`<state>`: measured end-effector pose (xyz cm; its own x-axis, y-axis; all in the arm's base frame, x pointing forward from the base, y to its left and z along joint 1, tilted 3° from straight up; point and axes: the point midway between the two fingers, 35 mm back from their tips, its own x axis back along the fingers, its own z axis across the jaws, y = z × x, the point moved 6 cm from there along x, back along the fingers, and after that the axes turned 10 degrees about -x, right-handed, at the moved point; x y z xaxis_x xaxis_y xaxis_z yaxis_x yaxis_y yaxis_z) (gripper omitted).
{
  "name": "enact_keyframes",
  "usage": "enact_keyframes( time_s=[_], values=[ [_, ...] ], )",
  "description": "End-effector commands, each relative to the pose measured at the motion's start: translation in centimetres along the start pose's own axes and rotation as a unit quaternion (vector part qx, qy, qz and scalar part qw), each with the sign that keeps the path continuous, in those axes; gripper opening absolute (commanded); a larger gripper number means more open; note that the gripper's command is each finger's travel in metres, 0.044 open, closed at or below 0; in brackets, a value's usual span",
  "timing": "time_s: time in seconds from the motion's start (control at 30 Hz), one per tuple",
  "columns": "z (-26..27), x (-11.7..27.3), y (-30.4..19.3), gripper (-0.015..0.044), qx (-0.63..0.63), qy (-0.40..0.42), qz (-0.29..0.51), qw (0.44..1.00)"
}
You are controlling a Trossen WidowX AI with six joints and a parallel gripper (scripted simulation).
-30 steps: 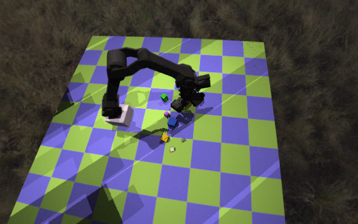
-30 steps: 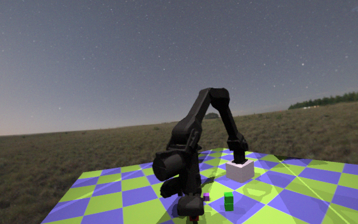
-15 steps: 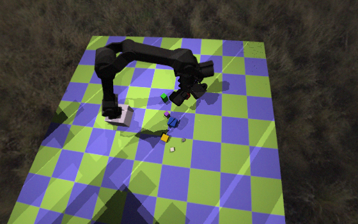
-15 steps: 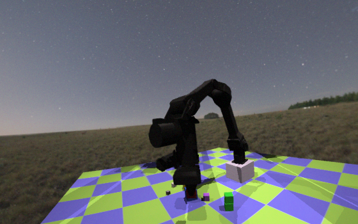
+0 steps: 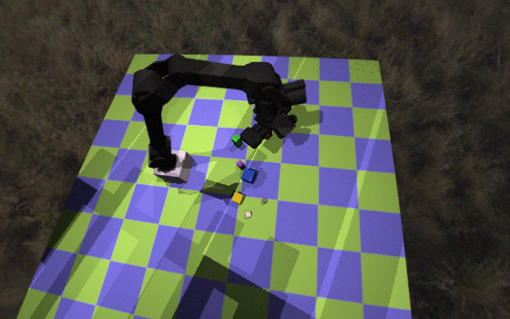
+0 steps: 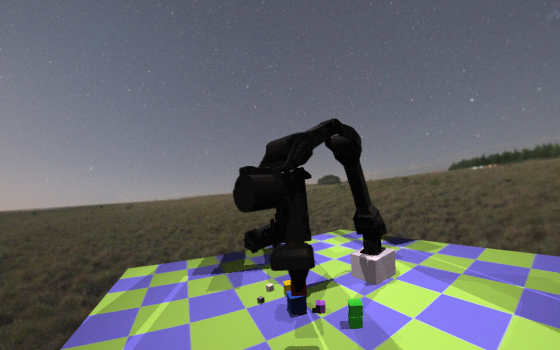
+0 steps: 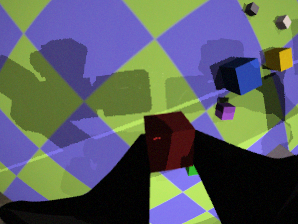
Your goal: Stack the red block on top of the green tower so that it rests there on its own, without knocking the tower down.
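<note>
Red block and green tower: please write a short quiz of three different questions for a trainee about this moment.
1. True or false: the fingers are shut on the red block.
2. In the exterior view, how many blocks make the green tower? A) one B) two C) four
3. Fill the gap: in the top view, the small purple block lies between the green tower and the ____ block.

Key: 1 true. 2 B, two stacked green blocks, standing upright. 3 blue.

Claw point(image 5: 267, 133) clamping red block point(image 5: 269, 135), green tower point(image 5: 236, 139) just beside
</note>
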<state>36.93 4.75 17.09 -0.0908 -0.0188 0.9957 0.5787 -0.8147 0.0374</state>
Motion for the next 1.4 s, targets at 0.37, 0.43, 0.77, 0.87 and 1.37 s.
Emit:
enact_keyframes(
  time_s=[0.37, 0.43, 0.77, 0.87, 1.37],
  values=[
    [-3.2, 0.4, -5.5, 0.0, 0.001, -0.003, 0.002, 1.0],
    [-3.8, 0.4, -6.2, 0.0, 0.001, -0.003, 0.002, 1.0],
    [-6.6, 0.0, -9.5, 0.0, 0.0, -0.004, 0.004, 1.0],
    [-7.3, -0.2, -10.2, 0.0, 0.0, -0.004, 0.004, 1.0],
    [-7.7, -3.5, -10.3, 0.0, 0.0, -0.004, 0.004, 1.0]
  ],
)
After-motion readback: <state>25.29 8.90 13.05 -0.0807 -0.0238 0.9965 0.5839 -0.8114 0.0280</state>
